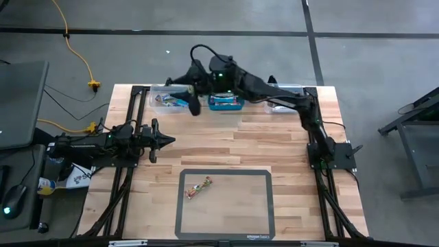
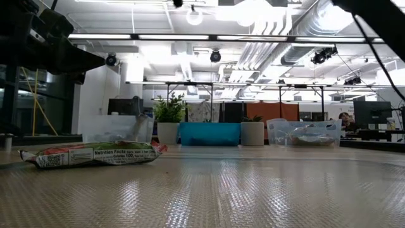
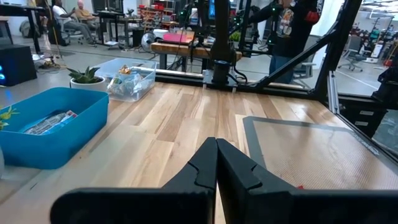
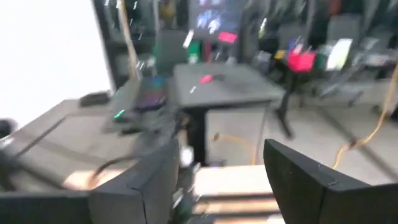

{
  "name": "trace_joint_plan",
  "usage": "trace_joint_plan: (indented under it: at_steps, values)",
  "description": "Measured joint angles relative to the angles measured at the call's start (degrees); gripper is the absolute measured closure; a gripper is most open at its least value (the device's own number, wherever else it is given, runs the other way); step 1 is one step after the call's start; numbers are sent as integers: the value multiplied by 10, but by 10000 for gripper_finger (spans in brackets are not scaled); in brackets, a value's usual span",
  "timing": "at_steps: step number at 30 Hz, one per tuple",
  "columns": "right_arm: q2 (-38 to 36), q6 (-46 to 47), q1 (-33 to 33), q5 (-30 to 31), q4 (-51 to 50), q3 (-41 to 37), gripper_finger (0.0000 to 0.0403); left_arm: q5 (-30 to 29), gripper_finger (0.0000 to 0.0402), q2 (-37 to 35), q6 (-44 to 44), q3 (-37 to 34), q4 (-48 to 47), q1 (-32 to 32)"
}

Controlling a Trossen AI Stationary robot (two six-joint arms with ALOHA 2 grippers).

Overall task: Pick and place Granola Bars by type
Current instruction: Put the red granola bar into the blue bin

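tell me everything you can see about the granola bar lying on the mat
The granola bar is one slim bar in a shiny, crinkled wrapper, white and green with red patches and a printed Nutrition Facts panel. It lies flat and unopened on the grey mat, toward its left side, turned diagonally. Only the mat touches it; neither gripper is near.

— Where is the granola bar (image 1: 199, 187)?

— One lies flat on the grey mat (image 1: 264, 206) at the near side of the table. It sits a bit slanted, toward the mat's left part. Its wrapper is shiny, red, white and green, with a "Nutrition Facts" label showing on its side.

— Are there more bars?

— Yes. Some light blue ones (image 1: 226, 102) lie in the blue bin (image 1: 226, 108) at the far edge. Other mixed-colour ones (image 1: 167, 100) lie in the clear bin (image 1: 156, 90) left of it.
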Motion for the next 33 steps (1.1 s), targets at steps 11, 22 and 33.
trace_joint_plan:
  at_steps: [11,22,33]
  values:
    - [-43,-36,88,-37,-278,-1,185,0,400,0,0,0,0,0]
    - [-42,-142,204,128,-318,-160,185,0,400,0,0,0,0,0]
    - [-41,-135,261,206,-91,-391,185,0,400,0,0,0,0,0]
